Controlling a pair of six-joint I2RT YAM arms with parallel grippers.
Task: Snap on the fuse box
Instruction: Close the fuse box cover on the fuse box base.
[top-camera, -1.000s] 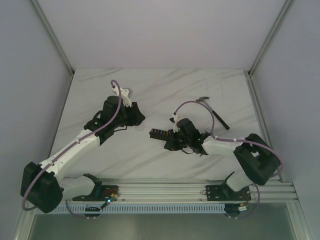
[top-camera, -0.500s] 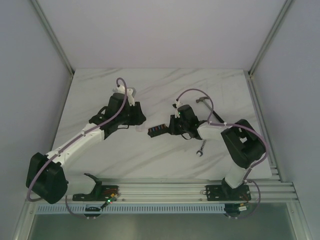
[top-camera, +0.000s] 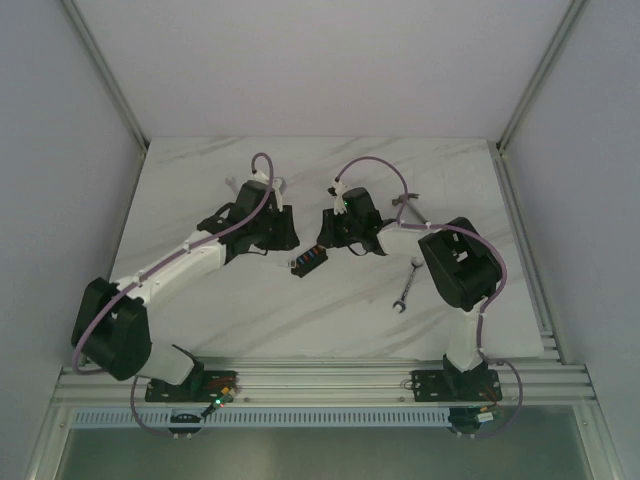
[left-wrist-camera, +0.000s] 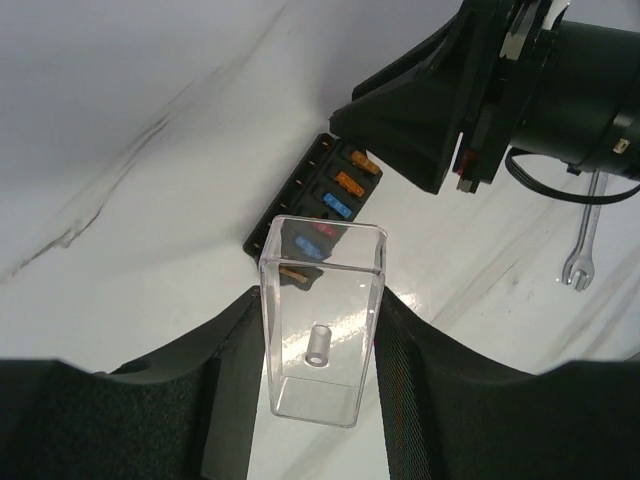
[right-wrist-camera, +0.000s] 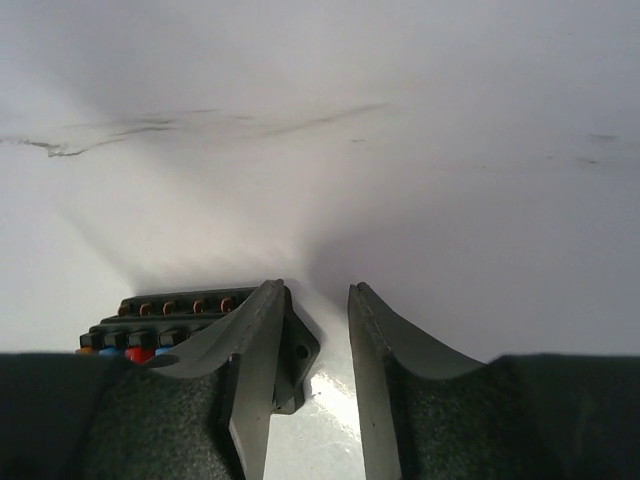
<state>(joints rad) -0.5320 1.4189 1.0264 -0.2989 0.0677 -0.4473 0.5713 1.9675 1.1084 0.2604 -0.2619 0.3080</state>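
Left pincer (left-wrist-camera: 320, 340) has the clear cover (left-wrist-camera: 325, 255) pinched by its long sides, jaws about halfway in, its mouth pointing out toward the bench (top-camera: 450, 170).

And the target: the fuse box (top-camera: 308, 262) lies flat near mid-bench, fuses (left-wrist-camera: 350, 183) up, nothing on it yet and nothing gripping it. From above, the cover hangs at its 10 o'clock, close but apart. Right pincer (right-wrist-camera: 315, 292) sits at its 1 o'clock, jaws partly parted and empty. One finger (right-wrist-camera: 255, 350) is just beside the box's end, with its end tab showing in the gap. Further out, at 4 o'clock, a wrench (top-camera: 404, 291) lies alone.

Now the step, as I read it: bring the cover over the box and press until it clicks. To do it well, turn the cover so its long axis runs along the fuse row. Square all four edges over the body before any push, then come straight down. A tilted entry would likely catch a fuse or skid the box. That box looks light and loose on a smooth bench, so the right pincer would do best bracing its end. Press evenly, because thin clear walls may flex.

Count time! One fuse box. One cover. Two pincers. One wrench in plain sight, plus a slim tool (top-camera: 408, 198) poking out behind the right arm at 2 o'clock; I can't tell what it is. About five fuses show from the left wrist, orange, blue and red, some of them only through the cover.
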